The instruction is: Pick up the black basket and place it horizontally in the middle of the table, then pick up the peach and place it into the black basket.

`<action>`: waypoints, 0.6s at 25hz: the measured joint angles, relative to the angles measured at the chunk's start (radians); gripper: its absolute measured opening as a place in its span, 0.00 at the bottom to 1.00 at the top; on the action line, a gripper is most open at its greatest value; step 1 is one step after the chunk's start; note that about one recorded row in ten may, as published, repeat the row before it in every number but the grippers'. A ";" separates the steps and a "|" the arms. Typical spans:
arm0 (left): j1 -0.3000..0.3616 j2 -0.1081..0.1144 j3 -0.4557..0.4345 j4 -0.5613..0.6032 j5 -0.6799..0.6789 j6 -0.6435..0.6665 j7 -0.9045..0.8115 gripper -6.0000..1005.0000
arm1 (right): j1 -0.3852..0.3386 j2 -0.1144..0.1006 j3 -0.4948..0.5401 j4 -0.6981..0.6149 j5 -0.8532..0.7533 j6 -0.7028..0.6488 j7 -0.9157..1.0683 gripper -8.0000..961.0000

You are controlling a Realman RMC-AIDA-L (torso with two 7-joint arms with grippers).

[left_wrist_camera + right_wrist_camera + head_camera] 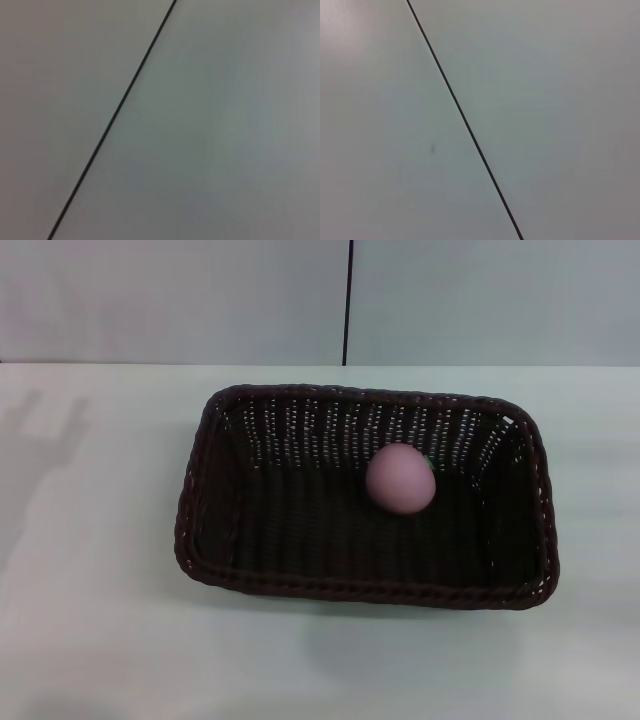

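The black basket [215, 490] lies lengthwise across the middle of the white table [90, 620] in the head view, open side up. The pink peach [400, 478] rests inside it, right of the basket's centre near the far wall, with a bit of green stem showing at its right. Neither gripper shows in any view. Both wrist views show only a plain pale surface crossed by a thin dark line.
A pale wall with a vertical dark seam [347, 300] stands behind the table's far edge. A faint shadow shaped like a gripper [50, 435] falls on the table at the far left.
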 joint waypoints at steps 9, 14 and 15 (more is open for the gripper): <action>-0.004 0.001 -0.045 0.000 0.000 0.002 0.000 0.68 | 0.047 0.000 0.067 0.012 0.005 0.057 -0.003 0.51; -0.006 0.002 -0.082 0.005 0.000 0.003 -0.008 0.68 | 0.071 0.001 0.072 0.013 0.005 0.089 -0.004 0.51; -0.007 0.002 -0.086 0.006 0.000 0.003 -0.010 0.68 | 0.077 0.001 0.076 0.013 0.005 0.094 -0.004 0.51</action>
